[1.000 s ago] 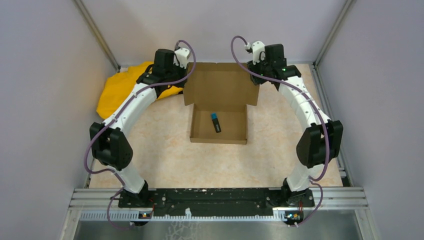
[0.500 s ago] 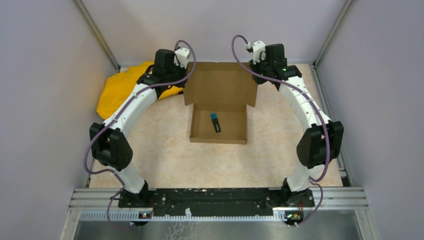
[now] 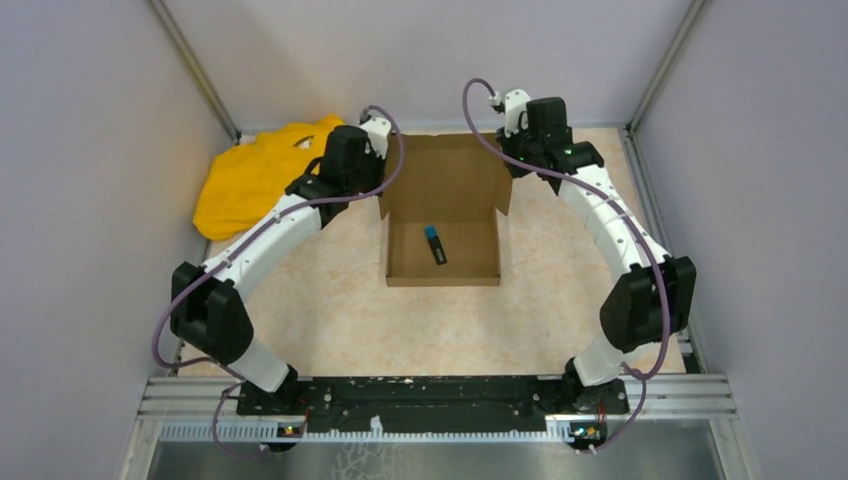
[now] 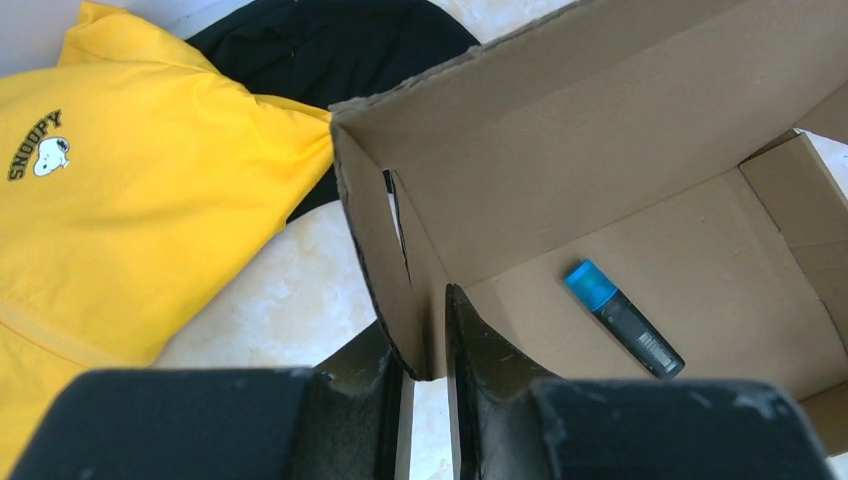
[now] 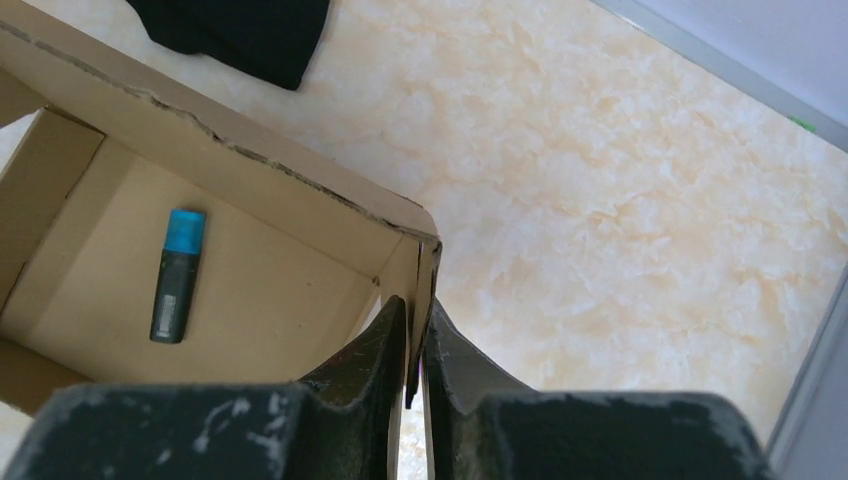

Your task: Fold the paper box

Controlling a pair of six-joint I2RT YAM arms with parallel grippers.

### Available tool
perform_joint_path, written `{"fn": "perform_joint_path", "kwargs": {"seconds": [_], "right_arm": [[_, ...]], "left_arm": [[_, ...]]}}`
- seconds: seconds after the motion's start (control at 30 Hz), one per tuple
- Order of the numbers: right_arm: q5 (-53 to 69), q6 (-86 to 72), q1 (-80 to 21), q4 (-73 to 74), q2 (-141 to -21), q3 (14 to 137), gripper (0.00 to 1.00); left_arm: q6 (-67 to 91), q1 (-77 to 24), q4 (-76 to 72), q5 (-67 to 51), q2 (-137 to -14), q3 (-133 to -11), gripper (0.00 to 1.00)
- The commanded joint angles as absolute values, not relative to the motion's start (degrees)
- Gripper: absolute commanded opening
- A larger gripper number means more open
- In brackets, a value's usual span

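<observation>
The paper box (image 3: 465, 258) is a shallow brown cardboard tray in the middle of the table, with its back lid panel (image 3: 445, 175) raised. A black marker with a blue cap (image 3: 434, 245) lies inside. My left gripper (image 3: 382, 195) is at the lid's left corner. In the left wrist view it (image 4: 425, 330) is shut on the lid's left side flap (image 4: 375, 230). My right gripper (image 3: 510, 170) is at the lid's right corner. The right wrist view shows it (image 5: 417, 310) shut on the thin right flap edge (image 5: 428, 265).
A yellow Snoopy cloth (image 3: 250, 170) lies at the back left, with a black cloth (image 4: 330, 50) partly under it behind the box. Enclosure walls stand close on three sides. A metal rail (image 3: 440, 395) carries the arm bases at the near edge.
The right gripper has shut on the right flap. Both wrists moved inward and toward the near edge, the left one most, tipping the lid up and forward. The box shifted slightly right.
</observation>
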State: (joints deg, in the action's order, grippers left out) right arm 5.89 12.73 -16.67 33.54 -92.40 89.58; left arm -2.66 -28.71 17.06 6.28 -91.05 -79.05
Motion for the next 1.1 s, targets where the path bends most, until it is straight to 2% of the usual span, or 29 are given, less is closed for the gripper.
{"fn": "perform_joint_path", "kwargs": {"seconds": [0.0,0.37,1.07], "right_arm": [[2.92,9.74,-19.06,30.03,-87.76,87.72,0.10],[-4.59,2.59,-22.65,28.05,-82.61,82.33,0.06],[-8.27,-10.45,-26.10,26.17,-76.89,76.42,0.03]], "left_arm": [[-0.13,-30.70,13.89,9.94,-88.17,-76.90,0.21],[3.29,-35.72,13.80,14.87,-85.49,-74.34,0.22],[8.09,-42.21,13.57,20.70,-82.33,-70.67,0.21]]}}
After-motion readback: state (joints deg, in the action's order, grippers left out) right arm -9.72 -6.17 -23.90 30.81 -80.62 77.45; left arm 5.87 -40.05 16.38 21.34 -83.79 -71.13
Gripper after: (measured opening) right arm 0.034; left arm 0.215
